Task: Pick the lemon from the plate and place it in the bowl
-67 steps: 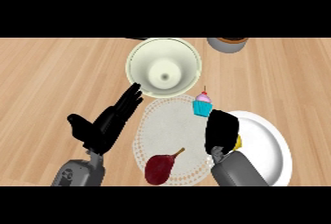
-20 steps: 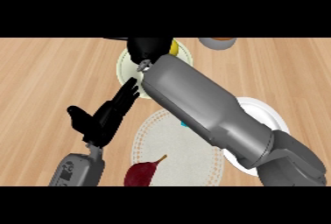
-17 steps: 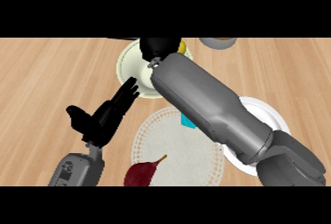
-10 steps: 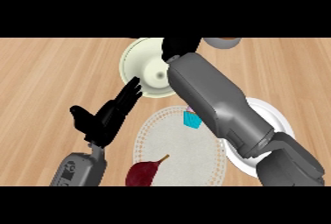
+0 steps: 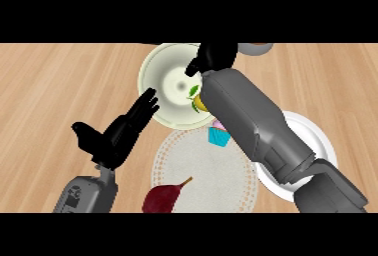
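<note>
On the wooden bench (image 5: pixel 59 80), a pale green bowl (image 5: pixel 166 97) is seen near the top of the view. The lemon (image 5: pixel 198 102), yellow with a small green leaf, is seen inside the bowl at its right side, partly hidden by the right forearm. The right hand (image 5: pixel 214 56) is held over the bowl's far right rim. Its fingers look bent, but it cannot be told if anything is held in them. The lemon is not held by it.

The left hand (image 5: pixel 118 132) is held up at the left of the bowl, with its fingers straight and nothing in it.

Below the bowl a round placemat (image 5: pixel 199 165) with a dotted edge is laid. A small cupcake (image 5: pixel 218 134) in a blue cup is seen at its top, and a dark red pear (image 5: pixel 164 197) at its bottom. A white plate (image 5: pixel 314 142) is partly hidden under the right arm.
</note>
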Motion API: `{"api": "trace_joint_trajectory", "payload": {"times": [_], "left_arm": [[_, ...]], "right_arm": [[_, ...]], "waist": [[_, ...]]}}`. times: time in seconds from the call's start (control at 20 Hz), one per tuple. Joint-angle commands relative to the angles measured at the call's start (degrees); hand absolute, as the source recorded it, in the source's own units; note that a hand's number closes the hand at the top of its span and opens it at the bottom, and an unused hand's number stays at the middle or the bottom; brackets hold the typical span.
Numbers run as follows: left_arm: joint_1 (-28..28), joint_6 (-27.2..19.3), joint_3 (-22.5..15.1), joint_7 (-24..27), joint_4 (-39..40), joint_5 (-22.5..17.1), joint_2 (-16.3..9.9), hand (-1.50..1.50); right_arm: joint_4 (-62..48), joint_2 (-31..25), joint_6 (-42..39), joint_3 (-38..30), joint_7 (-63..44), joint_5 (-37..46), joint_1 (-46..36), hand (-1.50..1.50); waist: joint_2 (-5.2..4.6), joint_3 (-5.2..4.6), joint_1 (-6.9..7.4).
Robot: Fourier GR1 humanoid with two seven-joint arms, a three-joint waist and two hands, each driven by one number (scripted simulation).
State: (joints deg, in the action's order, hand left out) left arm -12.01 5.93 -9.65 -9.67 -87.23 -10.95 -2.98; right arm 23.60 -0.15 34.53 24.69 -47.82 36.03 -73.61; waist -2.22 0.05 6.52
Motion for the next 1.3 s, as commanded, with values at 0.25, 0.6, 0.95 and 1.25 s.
{"api": "trace_joint_trajectory", "payload": {"times": [0.25,0.6,0.95,1.25], "left_arm": [[1.52,-0.7,0.17,0.17,0.05,0.45,0.13,0.0],[3.88,-2.19,0.33,-2.56,-3.57,0.0,0.31,0.0],[4.71,-2.48,2.82,0.49,-0.91,0.65,-0.89,0.0],[5.82,-2.37,4.06,0.22,-0.49,-0.31,-1.34,0.0]], "right_arm": [[15.93,0.14,28.58,-0.79,13.26,-5.59,7.9,-1.5],[34.98,0.13,36.84,13.67,11.79,-9.16,16.22,-1.5],[48.13,0.13,43.79,29.54,6.53,1.46,27.89,-1.5],[55.55,0.13,43.18,39.29,6.12,11.22,42.74,1.5]], "waist": [[1.2,0.06,-1.0],[2.89,-0.01,-3.91],[3.94,-0.14,-7.02],[4.35,-0.22,-9.25]]}}
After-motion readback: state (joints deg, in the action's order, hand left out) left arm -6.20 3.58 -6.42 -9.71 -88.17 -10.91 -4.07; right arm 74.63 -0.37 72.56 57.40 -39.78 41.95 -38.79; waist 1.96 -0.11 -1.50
